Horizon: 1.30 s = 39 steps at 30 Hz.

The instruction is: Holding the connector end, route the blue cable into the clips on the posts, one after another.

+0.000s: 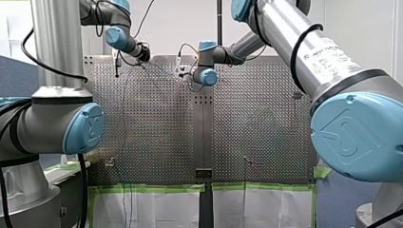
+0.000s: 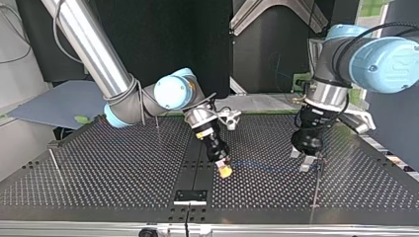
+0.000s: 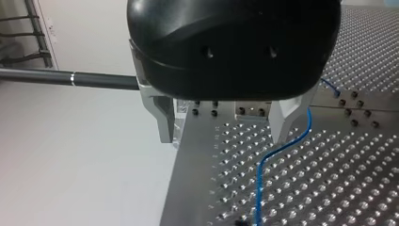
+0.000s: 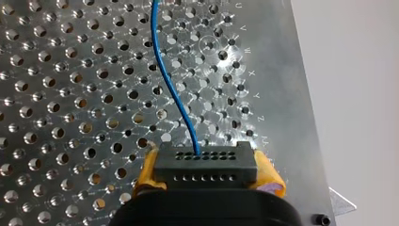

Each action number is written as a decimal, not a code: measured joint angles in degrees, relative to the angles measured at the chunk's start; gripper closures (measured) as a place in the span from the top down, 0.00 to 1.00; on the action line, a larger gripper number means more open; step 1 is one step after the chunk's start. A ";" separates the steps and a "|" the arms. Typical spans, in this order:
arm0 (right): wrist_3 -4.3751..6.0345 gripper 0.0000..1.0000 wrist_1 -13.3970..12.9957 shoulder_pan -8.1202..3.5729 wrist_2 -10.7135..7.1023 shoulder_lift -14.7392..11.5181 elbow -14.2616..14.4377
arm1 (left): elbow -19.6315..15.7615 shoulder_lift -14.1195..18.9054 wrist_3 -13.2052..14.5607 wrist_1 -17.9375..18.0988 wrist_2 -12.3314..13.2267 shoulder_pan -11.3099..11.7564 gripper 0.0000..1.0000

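My right gripper (image 4: 205, 165) is shut on the black connector (image 4: 204, 175), gripped between its yellow pads (image 4: 147, 172). The blue cable (image 4: 170, 84) leaves the connector and runs ahead over the perforated plate. In the top view this gripper (image 2: 225, 169) hangs low near the table's middle, and the cable (image 2: 267, 166) stretches from it toward my left gripper (image 2: 302, 160). My left gripper (image 3: 223, 139) is open, with nothing between its metal fingers (image 3: 283, 123). The cable (image 3: 275, 153) passes just beside one finger. A thin post (image 2: 315, 190) stands close by it.
More thin posts stand on the plate, one (image 2: 54, 160) at the top view's left and one (image 2: 157, 123) behind my right arm. A black bracket (image 2: 190, 196) sits at the near edge on the centre seam. The plate's edge (image 3: 176, 188) lies under my left gripper.
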 joint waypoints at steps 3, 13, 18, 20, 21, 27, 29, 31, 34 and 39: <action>-0.17 0.00 0.09 0.11 -0.14 0.00 -0.38 | 0.19 -1.02 0.11 0.01 -0.23 -0.71 1.00; -0.24 0.00 0.30 0.66 -0.21 -0.01 -1.03 | 2.07 -3.48 0.38 0.32 -2.33 -2.29 1.00; -0.15 0.00 0.42 0.87 -0.23 -0.01 -1.19 | 4.27 -5.25 0.03 0.59 -4.57 -2.78 1.00; -0.09 0.00 0.48 0.89 -0.22 -0.01 -1.20 | 4.76 -6.01 -0.05 0.63 -5.20 -2.83 1.00; -0.06 0.00 0.50 0.89 -0.22 -0.01 -1.20 | 4.95 -6.54 -0.08 0.65 -5.48 -2.83 1.00; 0.09 0.00 0.50 0.91 -0.20 -0.01 -1.21 | 5.20 -8.11 -0.94 0.97 -6.35 -2.81 1.00; 0.10 0.00 0.48 0.91 -0.20 -0.02 -1.21 | 5.21 -8.48 -1.26 1.06 -6.40 -2.81 1.00; 0.11 0.00 0.49 0.89 -0.20 -0.02 -1.21 | 5.21 -9.08 -1.45 1.10 -6.46 -2.82 1.00; 0.16 0.00 0.51 0.82 -0.22 -0.02 -1.21 | 5.22 -9.76 -1.55 1.22 -6.52 -2.82 1.00; 0.23 0.00 0.54 0.76 -0.21 -0.01 -1.22 | 5.23 -10.06 -1.73 1.83 -6.53 -2.60 1.00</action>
